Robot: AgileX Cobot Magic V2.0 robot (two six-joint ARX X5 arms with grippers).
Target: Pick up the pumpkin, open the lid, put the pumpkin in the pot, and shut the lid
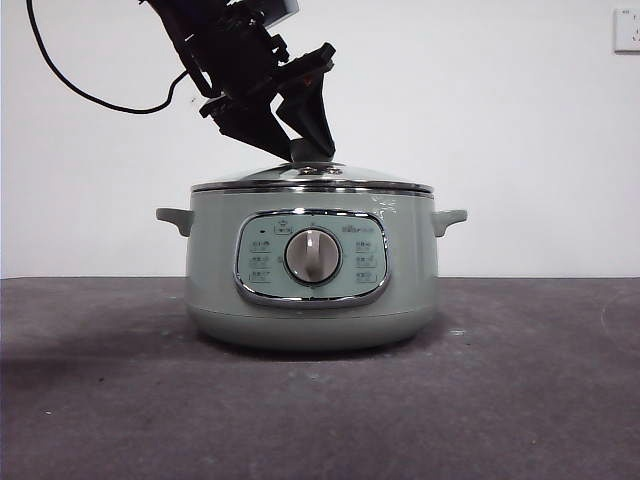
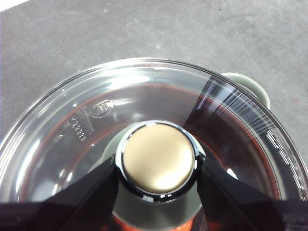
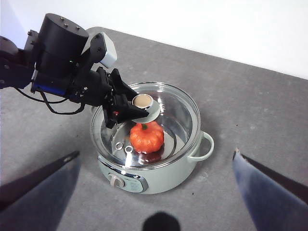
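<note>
Left gripper (image 1: 312,150) comes down from above at a slant onto the top of the lid (image 1: 312,181); in the left wrist view its two black jaws stand one on each side of the lid's round knob (image 2: 158,159), touching it, closed to the knob's width. Same grip seen from the right wrist view: the left gripper (image 3: 136,107) clamped on the knob (image 3: 142,100), arm reaching in from the pot's side. Lid sits flat on the pot (image 1: 312,290), chrome rim level and seated all round in the front view; no gap seen between rim and pot. Pumpkin (image 3: 147,136) lies inside the pot, under the glass, near the middle, stem up; a strip of its orange also shows beneath the knob in the left wrist view (image 2: 125,225). Pot stands on the grey table (image 1: 100,400), well in from the edges that show, control panel and dial (image 1: 313,256) facing the front camera. Right gripper (image 3: 159,183) hangs high over the table, apart from the pot, jaws spread wide and holding nothing.
</note>
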